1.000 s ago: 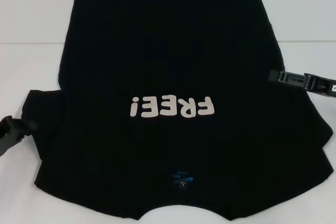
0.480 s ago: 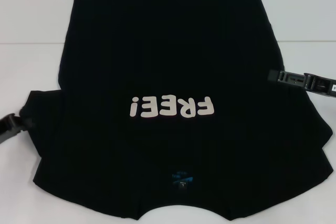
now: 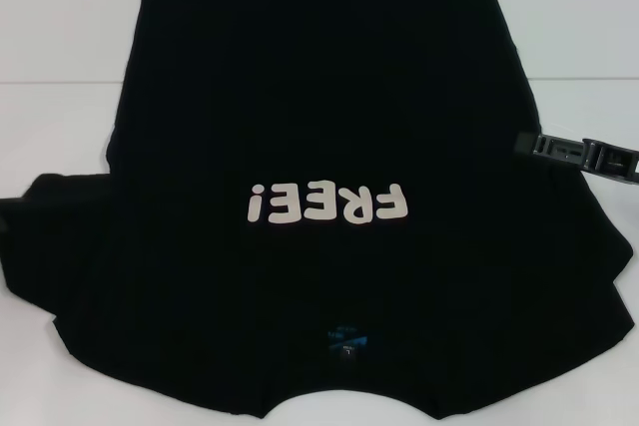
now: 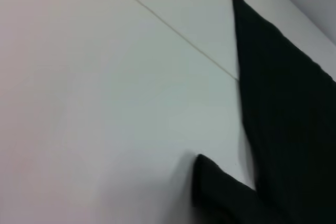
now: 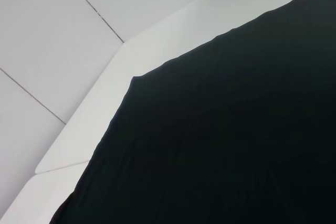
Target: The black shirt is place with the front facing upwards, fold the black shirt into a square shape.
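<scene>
The black shirt (image 3: 319, 197) lies face-up on the tabletop (image 3: 60, 67). The right end effector (image 3: 579, 154) sits at its edge, its grip unreadable; the left is out of sight. A clean fold needs both sleeves pinched evenly.

The black shirt (image 3: 310, 147) covers most of the white table (image 3: 60, 67); bare table stays free along its left side and far right corner. At the right edge, the right gripper (image 3: 529, 144) blocks the side
</scene>
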Tool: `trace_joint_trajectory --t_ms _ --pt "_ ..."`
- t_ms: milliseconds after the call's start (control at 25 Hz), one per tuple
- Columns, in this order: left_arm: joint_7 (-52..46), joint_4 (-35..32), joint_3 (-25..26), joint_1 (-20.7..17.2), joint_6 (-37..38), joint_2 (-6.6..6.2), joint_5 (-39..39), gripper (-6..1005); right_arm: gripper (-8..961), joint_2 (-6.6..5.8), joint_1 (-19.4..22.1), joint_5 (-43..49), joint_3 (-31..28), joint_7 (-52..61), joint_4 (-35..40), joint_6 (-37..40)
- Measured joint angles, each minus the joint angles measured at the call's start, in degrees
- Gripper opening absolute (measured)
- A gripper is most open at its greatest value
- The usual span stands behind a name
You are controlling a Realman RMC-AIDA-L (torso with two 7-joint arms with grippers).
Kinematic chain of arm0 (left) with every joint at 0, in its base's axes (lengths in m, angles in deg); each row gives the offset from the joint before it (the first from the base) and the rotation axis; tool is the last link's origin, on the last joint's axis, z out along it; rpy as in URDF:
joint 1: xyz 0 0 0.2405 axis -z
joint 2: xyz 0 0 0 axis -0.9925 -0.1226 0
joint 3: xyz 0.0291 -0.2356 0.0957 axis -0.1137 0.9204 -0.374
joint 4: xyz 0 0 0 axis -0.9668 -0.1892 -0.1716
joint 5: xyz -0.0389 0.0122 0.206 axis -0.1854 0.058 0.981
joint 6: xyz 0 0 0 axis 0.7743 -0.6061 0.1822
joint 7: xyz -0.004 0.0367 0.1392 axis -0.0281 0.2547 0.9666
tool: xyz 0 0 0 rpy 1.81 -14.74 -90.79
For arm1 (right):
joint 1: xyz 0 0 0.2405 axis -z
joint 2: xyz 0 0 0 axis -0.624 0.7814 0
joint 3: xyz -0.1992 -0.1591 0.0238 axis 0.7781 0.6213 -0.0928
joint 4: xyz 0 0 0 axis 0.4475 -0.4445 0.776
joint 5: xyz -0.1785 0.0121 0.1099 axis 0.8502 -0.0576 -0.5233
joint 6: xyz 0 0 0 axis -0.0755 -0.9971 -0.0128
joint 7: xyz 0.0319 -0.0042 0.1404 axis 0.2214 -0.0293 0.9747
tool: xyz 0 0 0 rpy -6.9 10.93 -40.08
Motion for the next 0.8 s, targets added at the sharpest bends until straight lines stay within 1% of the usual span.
trace_joint_trajectory --t_ms 120,240,400,520,600,720,800 --pt "-0.7 -0.2 0.0 0.4 -0.1 -0.46 1.3 11 941 0.06 0.0 0.0 0.0 -0.1 -0.1 0.0" --pt "-0.9 -0.3 0.0 0.9 1.4 -0.62 1.9 12 941 0.07 0.0 0.0 0.0 -0.2 -0.1 -0.1" --pt "-1.7 -1.2 0.4 2.2 7.9 -0.54 -0.6 12 941 0.08 -0.1 0.0 0.0 -0.1 -0.1 -0.1" --pt "-5.3 -2.1 0.1 4.8 14.0 -0.54 -1.8 13 940 0.08 -0.1 0.0 0.0 0.1 -0.1 0.0" --pt "-6.9 -1.8 -0.8 6.8 15.9 -0.60 -1.4 14 940 0.07 -0.2 0.0 0.0 0.1 -0.1 0.0" --pt "-7.5 0.8 -3.6 9.4 14.9 -0.21 -1.2 14 940 0.11 -0.2 0.0 0.0 0.1 -0.1 -0.1" --pt "-7.2 3.4 -6.1 10.8 11.8 0.34 -1.1 15 940 0.15 -0.3 0.0 0.0 0.0 -0.3 -0.2"
